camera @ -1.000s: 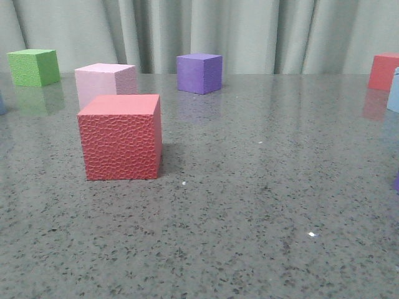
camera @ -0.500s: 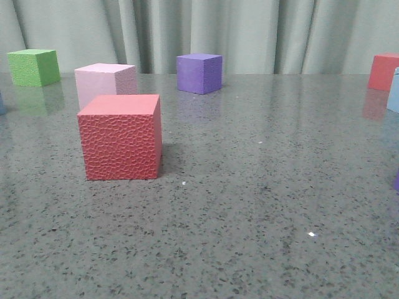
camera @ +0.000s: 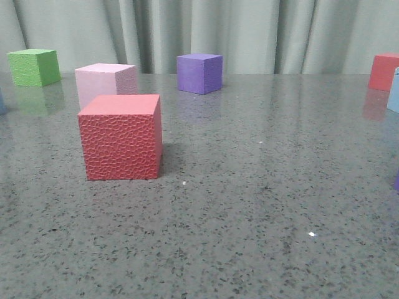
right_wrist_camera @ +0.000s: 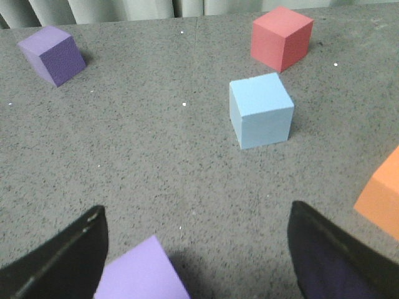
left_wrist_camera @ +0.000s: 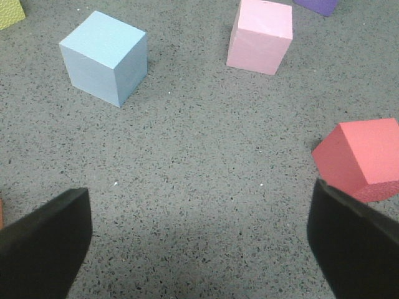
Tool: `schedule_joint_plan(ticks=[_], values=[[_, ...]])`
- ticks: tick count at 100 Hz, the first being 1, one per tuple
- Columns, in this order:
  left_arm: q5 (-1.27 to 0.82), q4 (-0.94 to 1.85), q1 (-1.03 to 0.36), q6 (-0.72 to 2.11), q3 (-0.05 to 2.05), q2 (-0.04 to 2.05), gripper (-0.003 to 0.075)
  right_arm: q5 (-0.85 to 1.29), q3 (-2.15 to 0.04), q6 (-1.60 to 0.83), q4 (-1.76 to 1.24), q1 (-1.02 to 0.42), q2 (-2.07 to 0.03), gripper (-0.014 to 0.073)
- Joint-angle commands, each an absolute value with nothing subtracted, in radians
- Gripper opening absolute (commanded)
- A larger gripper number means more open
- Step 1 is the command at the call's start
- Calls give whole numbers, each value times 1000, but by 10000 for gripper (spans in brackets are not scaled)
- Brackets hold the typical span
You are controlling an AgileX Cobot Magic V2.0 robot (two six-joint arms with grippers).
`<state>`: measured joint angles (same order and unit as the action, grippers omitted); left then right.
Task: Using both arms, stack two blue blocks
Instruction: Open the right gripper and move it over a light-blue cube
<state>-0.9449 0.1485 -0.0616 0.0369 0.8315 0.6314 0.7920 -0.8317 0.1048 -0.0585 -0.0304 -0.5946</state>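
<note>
One pale blue block (left_wrist_camera: 105,57) sits on the grey table in the left wrist view, well ahead of my left gripper (left_wrist_camera: 199,190) and off toward one finger's side. That gripper is open and nothing lies between its black fingers (left_wrist_camera: 43,243). The other blue block (right_wrist_camera: 260,110) shows in the right wrist view, ahead of my right gripper (right_wrist_camera: 197,208), which is open too. In the front view only slivers of the blue blocks show, at the right edge (camera: 394,90) and the left edge (camera: 2,103). Neither gripper appears there.
A red cube (camera: 120,137) stands front left with a pink cube (camera: 105,81) behind it. A green cube (camera: 34,67), a purple cube (camera: 199,73) and another red cube (camera: 383,71) stand at the back. A lilac cube (right_wrist_camera: 143,274) lies by one right finger, an orange cube (right_wrist_camera: 383,196) beside the other.
</note>
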Motion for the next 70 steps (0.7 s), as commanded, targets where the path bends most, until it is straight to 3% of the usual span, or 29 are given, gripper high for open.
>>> schedule_joint_plan(ticks=[1, 70], values=[[-887, 161, -59, 29, 867, 638, 659, 731, -928, 99, -18, -28, -678, 591], [-900, 156, -59, 29, 867, 638, 659, 796, -1314, -93, -20, 15, -1204, 591]])
